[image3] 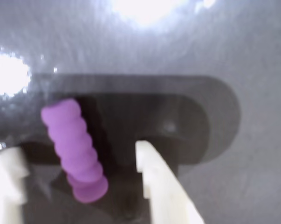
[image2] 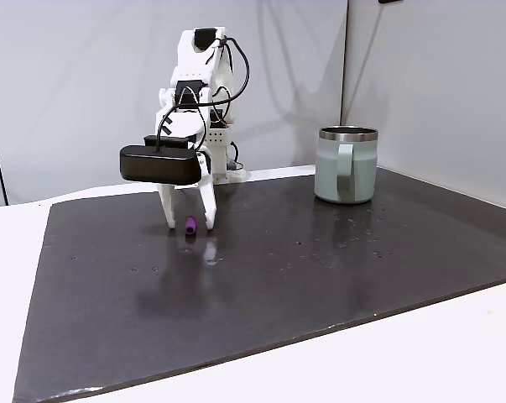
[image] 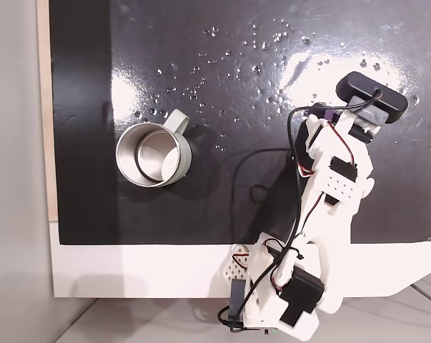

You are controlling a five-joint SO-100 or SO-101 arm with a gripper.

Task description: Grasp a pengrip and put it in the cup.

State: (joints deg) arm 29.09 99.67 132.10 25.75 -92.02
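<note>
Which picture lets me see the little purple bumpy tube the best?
The wrist view: the small purple ribbed soft tube looks big there, ridges clear, lying between the white fingers of the open pincer. In a fixed view from the side it is a tiny purple speck on the dark mat. From above, only a purple bit peeks out.

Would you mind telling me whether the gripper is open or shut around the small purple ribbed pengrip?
Open: in the wrist view the gripper fingers straddle the purple ribbed pengrip, with a gap at the right finger.

A black mat [image2: 320, 277] covers my white surface [image2: 454, 353]. On the mat lie the purple pengrip [image2: 190, 225] and, well apart, the upright cup [image2: 346, 165].
</note>
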